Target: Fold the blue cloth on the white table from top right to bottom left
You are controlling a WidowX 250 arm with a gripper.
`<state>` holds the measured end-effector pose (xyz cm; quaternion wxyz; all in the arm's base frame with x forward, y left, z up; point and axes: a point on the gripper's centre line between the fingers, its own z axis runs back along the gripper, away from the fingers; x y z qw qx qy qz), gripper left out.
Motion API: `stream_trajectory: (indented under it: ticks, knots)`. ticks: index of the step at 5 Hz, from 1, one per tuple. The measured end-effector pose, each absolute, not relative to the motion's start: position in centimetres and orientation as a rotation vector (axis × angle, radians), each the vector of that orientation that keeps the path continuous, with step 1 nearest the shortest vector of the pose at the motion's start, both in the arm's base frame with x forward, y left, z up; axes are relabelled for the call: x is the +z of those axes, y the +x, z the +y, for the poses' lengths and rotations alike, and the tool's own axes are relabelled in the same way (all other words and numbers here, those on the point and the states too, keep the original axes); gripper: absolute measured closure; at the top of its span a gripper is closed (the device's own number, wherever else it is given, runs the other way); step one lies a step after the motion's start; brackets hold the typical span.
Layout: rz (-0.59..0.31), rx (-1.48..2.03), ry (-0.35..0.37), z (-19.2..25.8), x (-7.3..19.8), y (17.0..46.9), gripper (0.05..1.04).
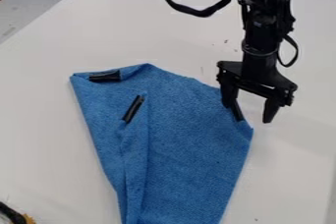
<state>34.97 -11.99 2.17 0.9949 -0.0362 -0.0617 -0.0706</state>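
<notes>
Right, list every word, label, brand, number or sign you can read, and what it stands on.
No text can be read.
Black strip at the upper-left corner of the blue cloth: faint marks, too small to read.
Slanted black strip on the cloth: nothing legible.

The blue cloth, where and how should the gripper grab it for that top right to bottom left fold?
Probably best at the jutting right-hand corner of the blue cloth, pinched from above on its right side: the corner sticks out there, and the open gripper straddles the edge beside it, one finger over the cloth, the other beyond it.
</notes>
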Motion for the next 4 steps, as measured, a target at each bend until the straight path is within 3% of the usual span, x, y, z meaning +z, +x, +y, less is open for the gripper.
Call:
stream_trajectory:
  ticks: [1, 3, 4]
  knots:
    - [-0.146, -0.127, -0.085, -11.85, 1.12, 35.29, 0.116]
    - [-0.126, -0.117, -0.107, -11.09, 0.72, 35.84, 0.696]
    - [-0.119, -0.126, -0.105, -10.94, 0.81, 35.94, 0.904]
